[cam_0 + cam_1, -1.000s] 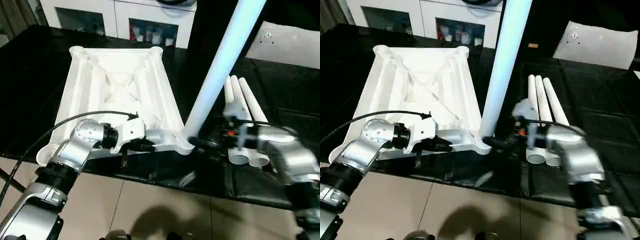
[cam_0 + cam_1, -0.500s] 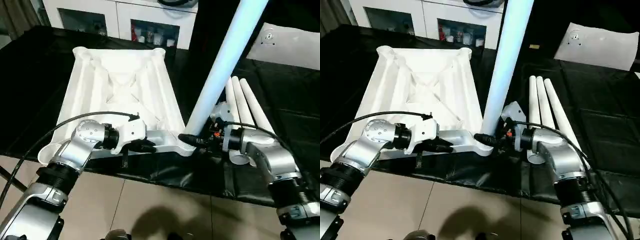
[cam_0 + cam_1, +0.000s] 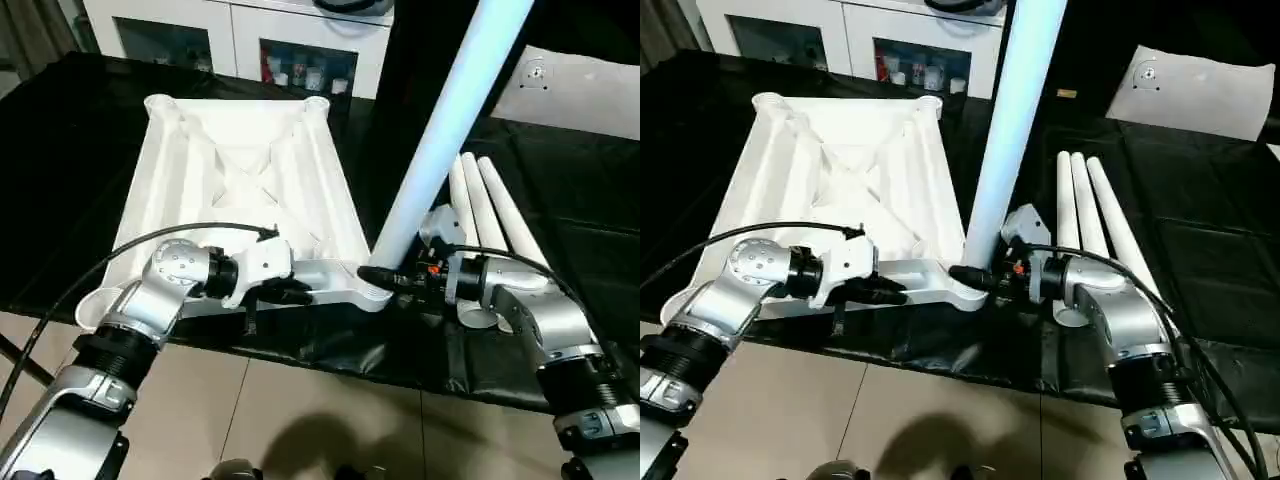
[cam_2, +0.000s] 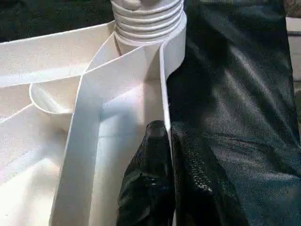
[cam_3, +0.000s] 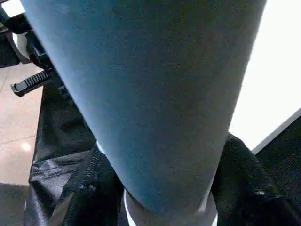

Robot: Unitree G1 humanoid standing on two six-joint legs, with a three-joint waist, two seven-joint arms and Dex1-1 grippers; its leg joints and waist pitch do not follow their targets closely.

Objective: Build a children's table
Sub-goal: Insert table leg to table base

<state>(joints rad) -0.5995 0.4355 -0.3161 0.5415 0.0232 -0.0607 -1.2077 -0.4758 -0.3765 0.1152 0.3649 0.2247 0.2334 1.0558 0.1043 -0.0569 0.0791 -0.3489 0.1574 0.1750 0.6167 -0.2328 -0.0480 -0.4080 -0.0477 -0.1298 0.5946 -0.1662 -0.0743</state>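
Near edge: left gripper (image 4: 170,141), jaws pinched shut on the tabletop's (image 3: 240,170) thin near rim, steadying it upside down on the black cloth (image 3: 1200,250). Right gripper (image 3: 385,280) has swung in since a second ago; jaws now closing around the base of the upright leg (image 3: 440,140) standing in the near corner socket (image 3: 372,293). Likely screwing it home next. Beyond, three spare legs (image 3: 1090,215) lie beside it.

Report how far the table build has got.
Done: one leg stands upright in the near corner socket of the upside-down tabletop.

In hand: the right gripper sits around that leg's base, while the left gripper pinches the tabletop's near rim wall, steadying it.

Left: three legs lie side by side on the black mat; the two far sockets look empty.
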